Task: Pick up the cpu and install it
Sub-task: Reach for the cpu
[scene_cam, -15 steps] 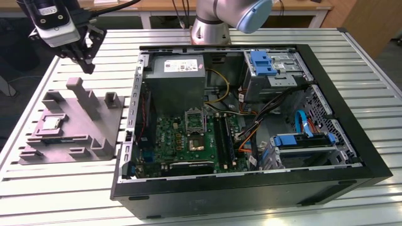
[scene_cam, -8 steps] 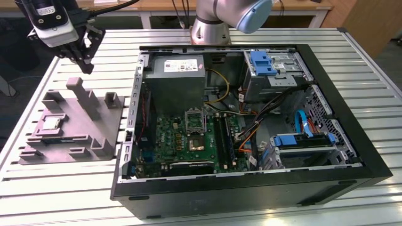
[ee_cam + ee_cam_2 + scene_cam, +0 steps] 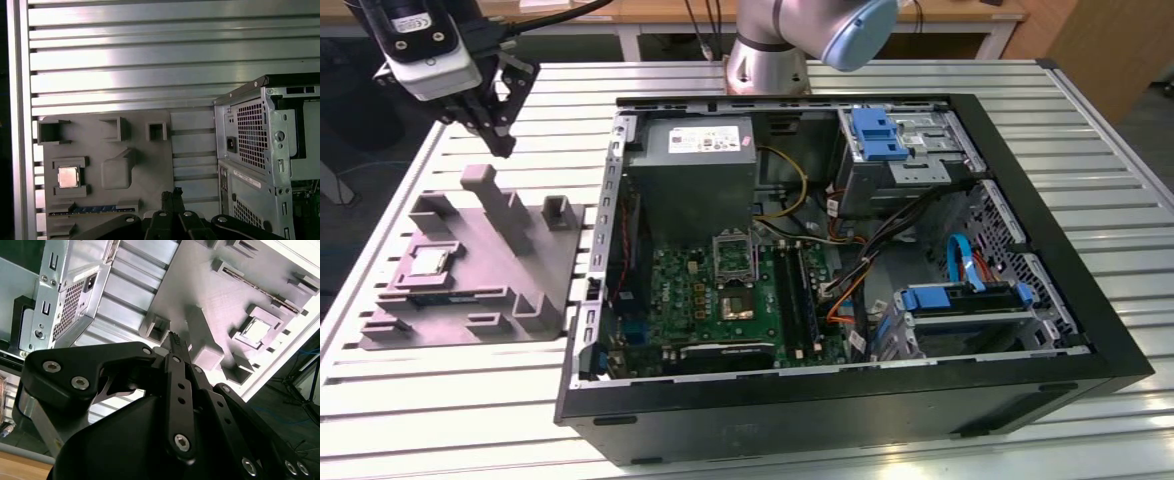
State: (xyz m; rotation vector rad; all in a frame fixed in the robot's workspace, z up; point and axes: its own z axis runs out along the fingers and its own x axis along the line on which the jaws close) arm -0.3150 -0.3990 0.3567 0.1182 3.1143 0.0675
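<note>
Silvery cpu [image 3: 68, 177] in grey fixture [image 3: 152, 170]; fingers [image 3: 167, 201] together, empty, above.

A ribbed metal table [image 3: 574, 100] carries two things. A grey plastic holder tray [image 3: 474, 285] lies beneath the fingers [image 3: 494, 130]. An open black computer case [image 3: 827, 400] sits beside the tray, farther from them.

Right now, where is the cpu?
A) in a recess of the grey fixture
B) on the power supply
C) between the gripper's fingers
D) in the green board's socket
A: the cpu lies in a recess of the grey fixture, outside the case, and the gripper near the fixture holds nothing.
</note>
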